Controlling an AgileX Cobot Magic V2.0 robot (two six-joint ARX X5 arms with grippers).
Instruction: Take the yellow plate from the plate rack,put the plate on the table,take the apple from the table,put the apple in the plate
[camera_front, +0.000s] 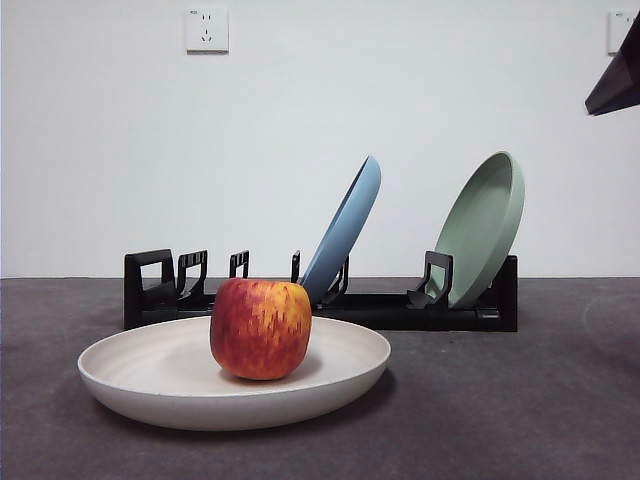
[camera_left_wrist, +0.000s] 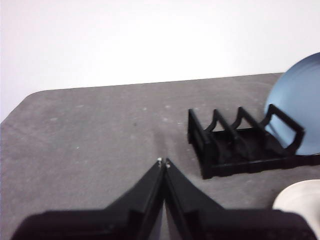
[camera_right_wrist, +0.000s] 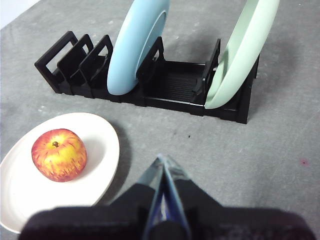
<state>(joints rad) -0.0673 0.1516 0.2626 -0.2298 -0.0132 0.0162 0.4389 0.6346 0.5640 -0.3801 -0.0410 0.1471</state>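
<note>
Resting inside the yellow plate (camera_front: 150, 385) on the table (camera_front: 520, 400) before the plate rack (camera_front: 400, 310), the apple (camera_front: 260, 328) looks placed, task seemingly done; left gripper (camera_left_wrist: 163, 161) and right gripper (camera_right_wrist: 164, 159) both pressed together, empty, nothing further needed.

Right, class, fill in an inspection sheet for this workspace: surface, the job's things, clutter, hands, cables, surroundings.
Surface: the table is dark grey, speckled and matte.
Job's things: the yellow plate lies flat on the table in front of the plate rack; the apple stands upright in it.
Clutter: the light blue plate and the sage green plate lean in rack slots.
Hands: the left hand is shut, holding nothing, over bare table beside the rack's end; the right hand is shut, holding nothing, above the table near the yellow plate.
Cables: nothing seen.
Surroundings: a white wall with a wall socket.
</note>
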